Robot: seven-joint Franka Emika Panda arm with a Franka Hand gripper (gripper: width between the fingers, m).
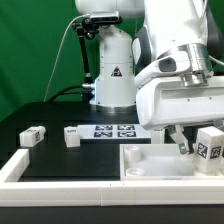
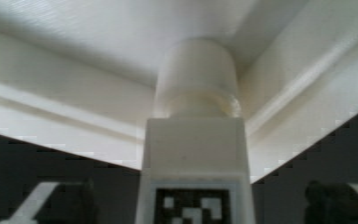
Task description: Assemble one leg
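Between the jaws: the leg [image 2: 195, 140] sits centred, its tagged face toward the wrist camera, with a dark gap showing on each side.
Jaws: spread and released, as far as the wrist view shows; neither finger [image 2: 43, 205] touches the leg.
Leg axis: the long axis runs straight away from the wrist, in line with the approach, and the rounded far end meets an inner corner of the rimmed panel [image 1: 150, 165].
Seat: it cannot be told whether that far end is threaded in or only resting in the corner.
Coming move, as I judge it: close on the two flat sides, then turn about that axis. What matters is that the leg lies midway between the fingers, not off to one side.
Arm: only one, so there is no choice of which reaches.
Rimmed panel: a large, flat, white square piece lying on the tabletop [image 1: 50, 115] under the arm, toward the exterior view's right.
Spare legs: one spare leg [image 1: 32, 135] lies far to the exterior view's left and another spare leg [image 1: 70, 136] just inward of it, both well apart from the jaws.
Marker board [image 1: 113, 130]: flat on the tabletop, between the spare legs and the panel.
Tabletop: black and matte.
Room: the arm's base [image 1: 112, 75] stands behind the marker board, with a green backdrop [image 1: 30, 50] beyond.
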